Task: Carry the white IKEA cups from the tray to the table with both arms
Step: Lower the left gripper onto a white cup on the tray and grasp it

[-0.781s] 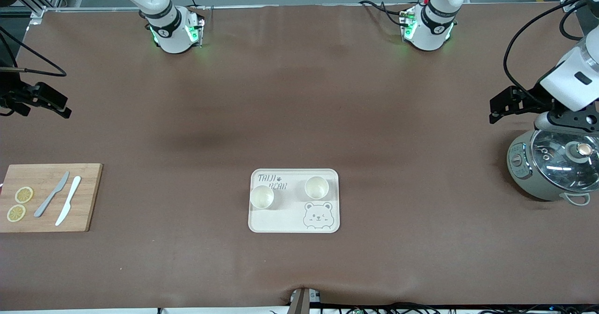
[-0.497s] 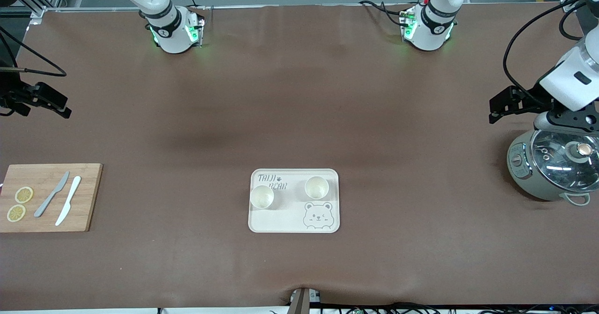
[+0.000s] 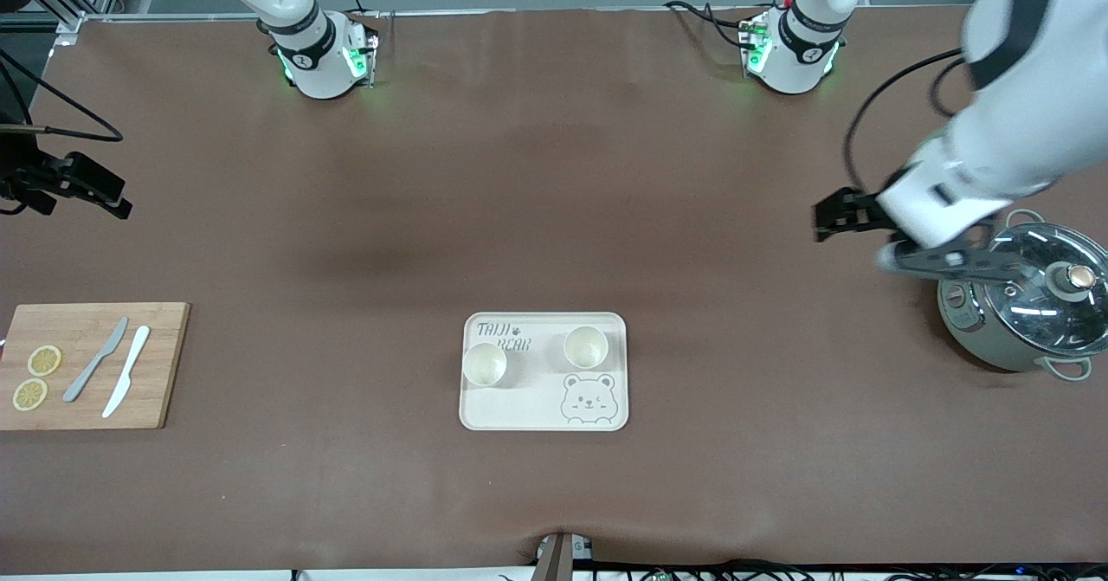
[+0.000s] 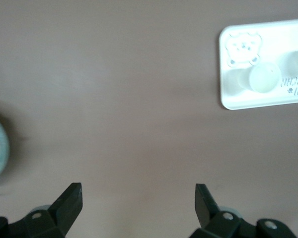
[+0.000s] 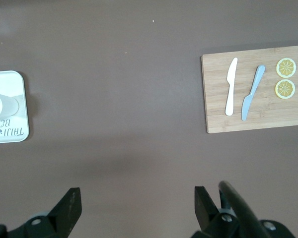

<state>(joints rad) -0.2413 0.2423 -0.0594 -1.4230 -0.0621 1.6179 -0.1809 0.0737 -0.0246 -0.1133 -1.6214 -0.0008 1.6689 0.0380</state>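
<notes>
Two white IKEA cups stand upright on the cream bear-print tray [image 3: 519, 412] in the middle of the table, one [image 3: 484, 364] toward the right arm's end, the other [image 3: 585, 347] toward the left arm's end. My left gripper [image 3: 939, 262] is open and empty, up over the table beside the pot. Its wrist view shows its open gripper [image 4: 138, 198], the tray [image 4: 248, 101] and a cup [image 4: 263, 79]. My right gripper [image 3: 35, 187] waits at the right arm's end, open and empty [image 5: 138, 201]. Its wrist view shows the tray's corner [image 5: 12, 134].
A grey pot with a glass lid [image 3: 1030, 304] stands at the left arm's end, right under the left arm. A wooden cutting board [image 3: 86, 321] with two knives [image 3: 112, 371] and two lemon slices [image 3: 43, 360] lies at the right arm's end.
The left arm has swung from above the pot toward the middle of the table and the tray. The right arm, cups and tray have not moved.
</notes>
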